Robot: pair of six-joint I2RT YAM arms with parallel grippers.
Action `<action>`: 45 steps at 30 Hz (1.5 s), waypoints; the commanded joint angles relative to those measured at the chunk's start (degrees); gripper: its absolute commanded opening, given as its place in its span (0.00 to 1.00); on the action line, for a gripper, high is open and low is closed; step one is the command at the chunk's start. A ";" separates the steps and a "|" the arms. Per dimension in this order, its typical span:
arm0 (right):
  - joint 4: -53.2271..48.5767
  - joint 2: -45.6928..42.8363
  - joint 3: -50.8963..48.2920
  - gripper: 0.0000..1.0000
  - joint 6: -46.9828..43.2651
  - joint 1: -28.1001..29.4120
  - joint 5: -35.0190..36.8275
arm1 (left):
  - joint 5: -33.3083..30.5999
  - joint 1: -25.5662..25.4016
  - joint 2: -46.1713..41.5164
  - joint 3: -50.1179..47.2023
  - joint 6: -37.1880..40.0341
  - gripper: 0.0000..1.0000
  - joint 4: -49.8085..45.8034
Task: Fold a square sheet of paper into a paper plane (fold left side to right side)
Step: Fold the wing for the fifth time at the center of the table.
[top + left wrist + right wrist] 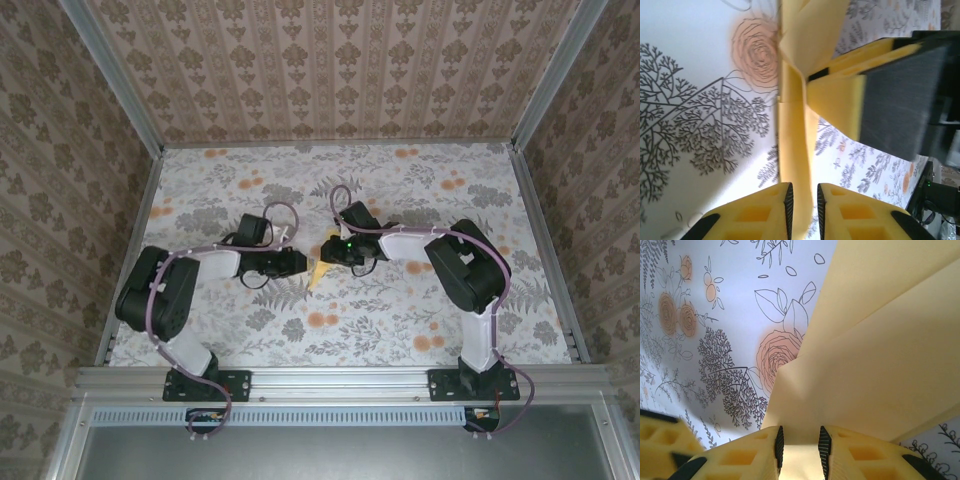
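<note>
Left end effector, right end effector: two at one paper plane.

The paper plane is thin, plain yellow-orange paper, already folded into a narrow, pointed wedge. Seen from above, it lies near the middle of the flowered table, its wide end toward 1 o'clock and its tip toward 7 o'clock. In the left wrist view it runs as a slim creased strip from 6 o'clock up to 12 o'clock, with one flap lifted off the surface toward 1 o'clock; in the right wrist view its pale layers fan out from 6 o'clock toward 2 o'clock, with sharp straight fold edges overlapping.
</note>
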 commanded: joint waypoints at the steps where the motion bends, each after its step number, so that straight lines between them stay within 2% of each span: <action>1: -7.19 3.33 -0.80 0.30 0.57 -1.04 3.55 | 1.44 -0.24 -3.50 -1.66 -1.07 0.17 -1.88; 5: -7.44 3.38 -0.48 0.30 0.48 -1.04 3.55 | 5.42 -1.76 -3.40 -2.85 -4.97 0.13 3.43; 8: -7.62 3.59 -0.15 0.30 0.40 -1.00 3.47 | 5.65 -4.79 -1.37 -1.93 -5.60 0.11 4.77; 13: -8.11 3.67 0.02 0.30 0.22 -1.05 3.45 | 4.98 -5.91 2.24 0.34 -5.38 0.11 5.25; 26: -8.92 3.64 0.36 0.30 -0.39 -1.04 3.55 | 0.41 -5.83 7.56 2.85 -1.33 0.11 0.42; 45: -10.93 4.08 0.86 0.30 -1.09 -1.05 4.48 | -1.68 -4.60 5.67 1.84 -0.28 0.11 -1.19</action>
